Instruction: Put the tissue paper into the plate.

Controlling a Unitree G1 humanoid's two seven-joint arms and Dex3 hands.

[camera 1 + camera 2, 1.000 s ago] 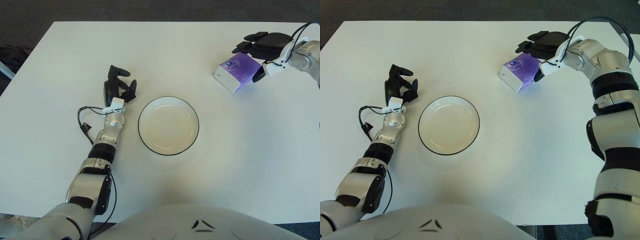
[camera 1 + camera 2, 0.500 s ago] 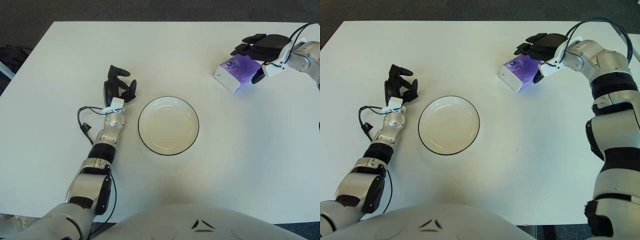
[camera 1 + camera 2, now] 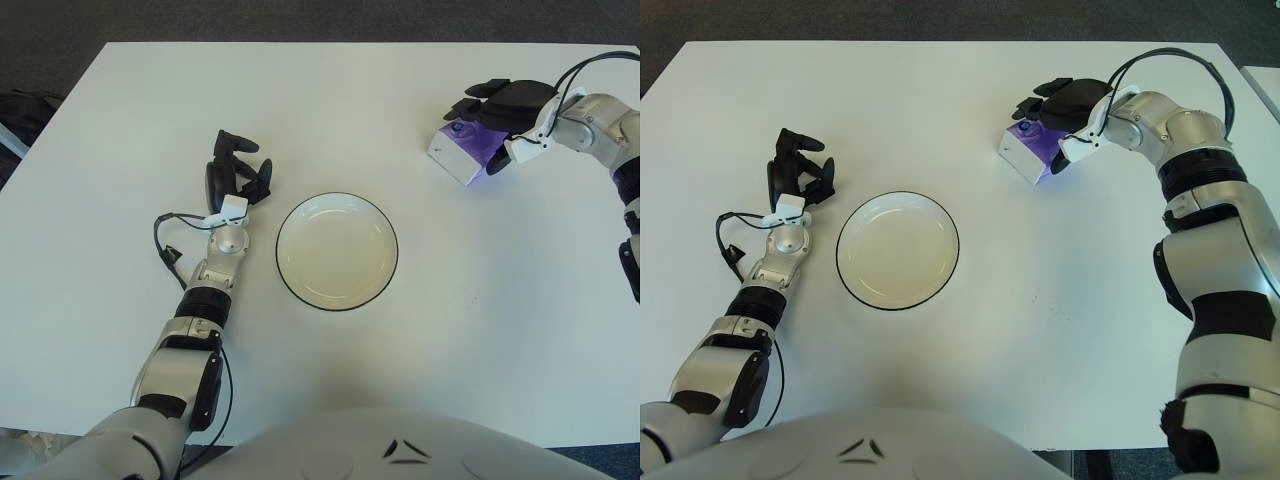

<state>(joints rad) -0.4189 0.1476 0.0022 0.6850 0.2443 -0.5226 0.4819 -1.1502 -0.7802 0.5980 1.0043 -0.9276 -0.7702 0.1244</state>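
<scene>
Since a second ago the right hand [image 3: 1065,105] has slid leftward in the frame and settled lower over the tissue pack [image 3: 1026,150], which has barely shifted. The pack sits in the upper right of the frame on the white table [image 3: 1060,330], well apart from the plate [image 3: 898,250] at centre. The black fingers drape over the pack's top and the thumb is at its right side, but the hand is not yet closed around it. The right eye view shows the whole right arm down to the lower edge; the left eye view cuts it off at the forearm. The pack is purple and white with a small round mark; no writing is legible. The left hand [image 3: 235,172] shows just left of the plate, fingers loosely curled and holding nothing.
</scene>
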